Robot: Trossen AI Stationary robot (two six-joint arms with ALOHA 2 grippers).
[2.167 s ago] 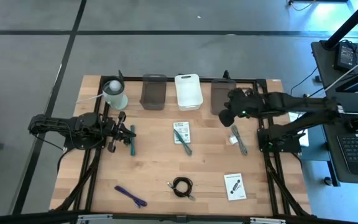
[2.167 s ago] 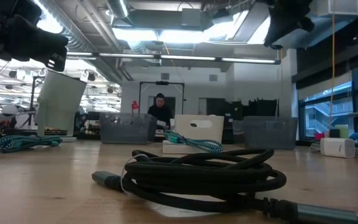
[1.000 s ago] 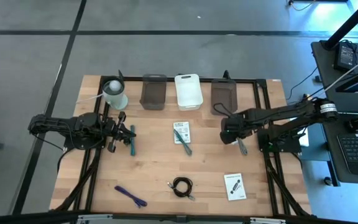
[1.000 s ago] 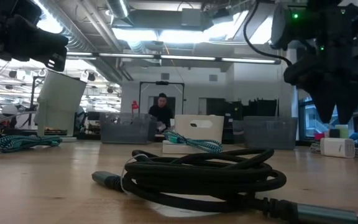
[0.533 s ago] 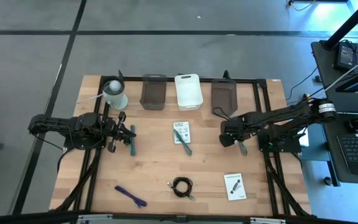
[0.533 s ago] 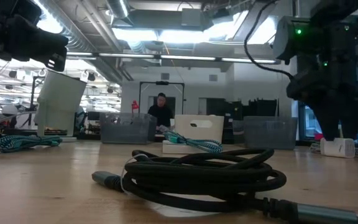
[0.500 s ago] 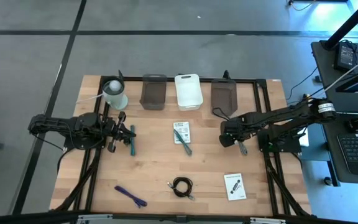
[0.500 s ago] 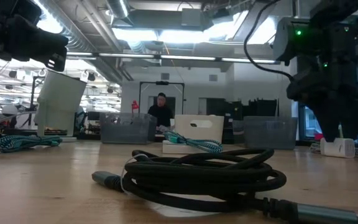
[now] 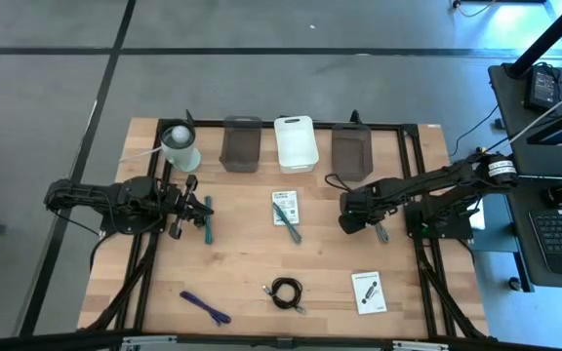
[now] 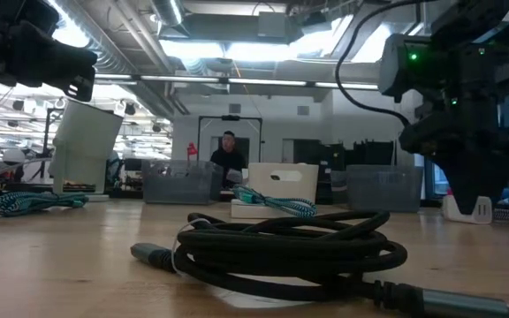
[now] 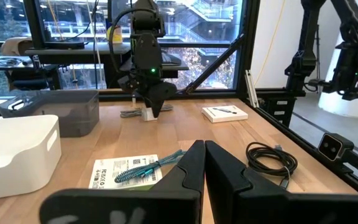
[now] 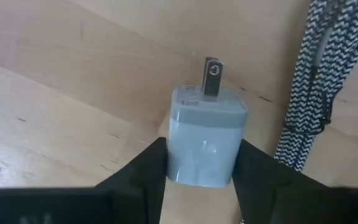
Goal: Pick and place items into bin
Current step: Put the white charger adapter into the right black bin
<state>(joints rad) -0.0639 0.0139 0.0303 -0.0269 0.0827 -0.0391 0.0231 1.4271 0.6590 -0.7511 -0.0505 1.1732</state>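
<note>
A small whitish plug-shaped piece (image 12: 202, 144) lies on the table's right part, and my right gripper (image 12: 199, 163) stands over it, pointing down, shut on it; in the high view the gripper (image 9: 352, 216) hides it. A striped cord (image 9: 380, 232) lies beside it. My left gripper (image 9: 191, 207) waits shut at the left, level above the table, next to a teal braided cord. Another teal braided cord lies across a white card (image 9: 284, 205). A second card (image 9: 367, 291), a coiled black cable (image 9: 286, 292) and a purple stick (image 9: 205, 307) lie near the front. My right gripper pinches the whitish piece by its two opposite side faces (image 12: 174, 152) between the two fingers, which come from above, pointing down. The metal prong end (image 12: 211, 76) sticks out beyond the fingers. The piece (image 10: 465, 209) sits at table height; whether it is lifted clear I cannot tell.
Along the far edge stand a grey bin (image 9: 241, 144), a white bin (image 9: 296, 142) and another grey bin (image 9: 350, 152), with a round translucent tub (image 9: 180, 146) at the far left. Bare wood lies between the cards and the cable.
My right gripper has sunk toward the table and drifted a little toward the table's front edge, coming down around the whitish piece. The piece has slid slightly to the left with it.
</note>
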